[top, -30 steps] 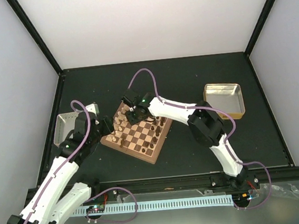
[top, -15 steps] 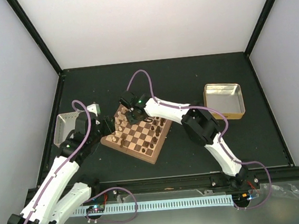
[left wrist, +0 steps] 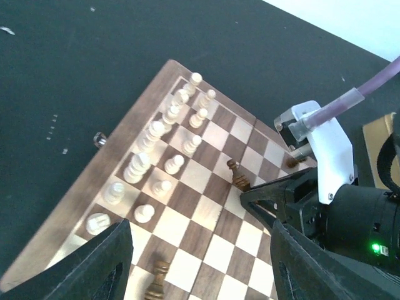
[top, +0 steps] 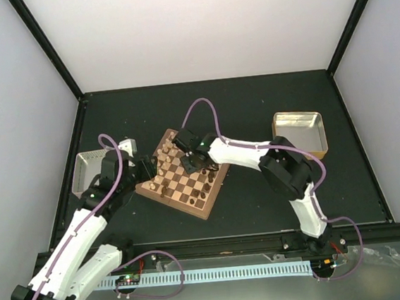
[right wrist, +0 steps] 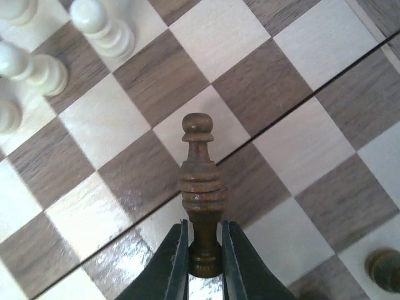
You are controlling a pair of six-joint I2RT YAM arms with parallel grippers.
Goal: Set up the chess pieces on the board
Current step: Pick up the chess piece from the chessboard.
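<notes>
While spread wide and gripping nothing, held the left gripper [left wrist: 199, 228] over the board [left wrist: 201, 209], with pale pieces [left wrist: 174, 164] just ahead of its fingers. Had the right gripper [right wrist: 204, 250] clenched on a dark piece [right wrist: 199, 181] by its base, above mid-board. Called for seating that base flat, piece upright, before letting go. Counted roughly fourteen pale pieces, one board, two metal trays [top: 296, 116].

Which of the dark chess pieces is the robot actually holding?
The dark piece at the middle of the board, pinched at its base by the right gripper. The other dark pieces stand free.
</notes>
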